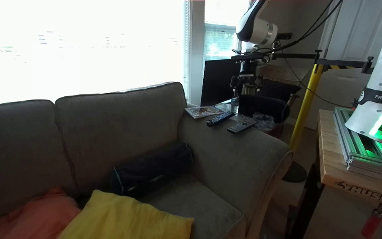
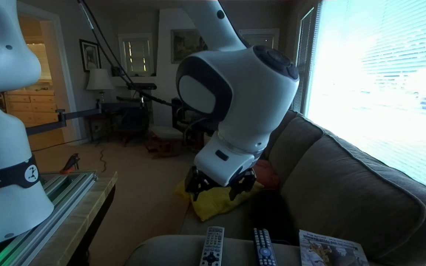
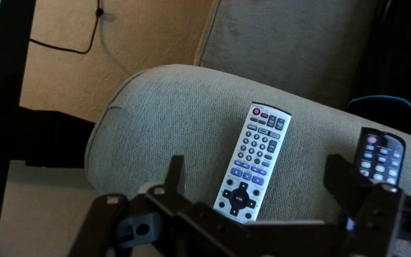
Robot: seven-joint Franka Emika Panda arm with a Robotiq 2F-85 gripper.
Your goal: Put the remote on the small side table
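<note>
The remote (image 3: 264, 142) is slim and oblong with a light grey face. It lies on the sofa armrest (image 3: 148, 117) in the wrist view, and shows in both exterior views (image 1: 241, 126) (image 2: 212, 245). My gripper (image 3: 255, 157) is open and empty above the armrest, its fingers on either side of the remote in the wrist view. It also shows in both exterior views (image 1: 246, 87) (image 2: 213, 197), well above the armrest. The darker black remote (image 3: 382, 155) lies beside it, near one finger in the wrist view. I cannot clearly make out the small side table.
A magazine (image 1: 204, 111) lies by the sofa back. A water bottle (image 1: 234, 105) and crumpled plastic (image 1: 264, 121) are behind the armrest. A dark bolster (image 1: 153, 166) and a yellow pillow (image 1: 131, 215) lie on the seat. A yellow post (image 1: 305, 106) stands near the wooden bench (image 1: 327, 149).
</note>
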